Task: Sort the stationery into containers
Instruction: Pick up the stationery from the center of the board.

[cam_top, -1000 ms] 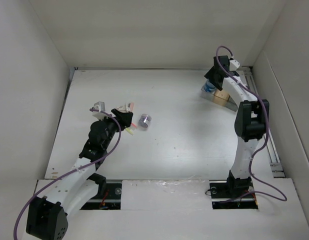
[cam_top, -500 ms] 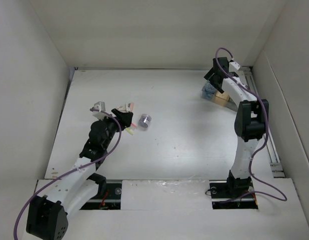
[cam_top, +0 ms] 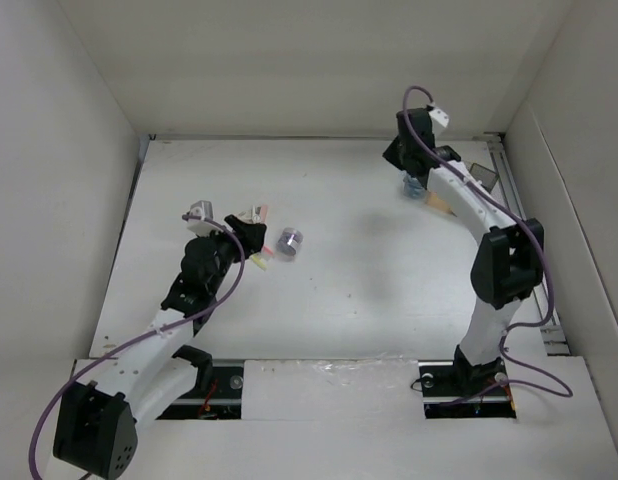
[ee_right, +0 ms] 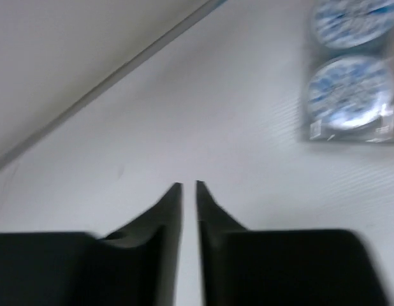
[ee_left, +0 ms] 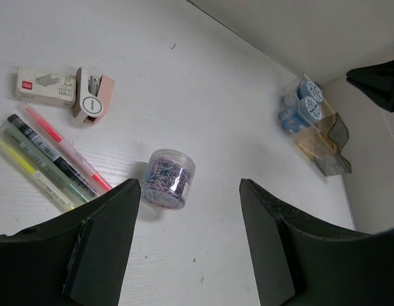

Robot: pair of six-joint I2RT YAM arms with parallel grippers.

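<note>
1. Two blue rolls (ee_right: 350, 89), round with white-dotted tops, already sit in adjoining clear bins of the containers (ee_left: 324, 143), likely grouped as a matching pair.
2. Right gripper (ee_right: 189, 191) hangs just beside them over the bare worktop (cam_top: 369, 280), its dark jaws drawn almost together on nothing.
3. Left gripper (ee_left: 187, 242) hovers with jaws wide apart and empty, facing the silvery-lavender cylinder (ee_left: 167, 179), a clear jar of coloured clips and probably the next pick.
4. Thin pens (ee_left: 57, 156) lie side by side nearby, next to a pinkish stapler (ee_left: 92, 97) and a small box (ee_left: 45, 86).
</note>
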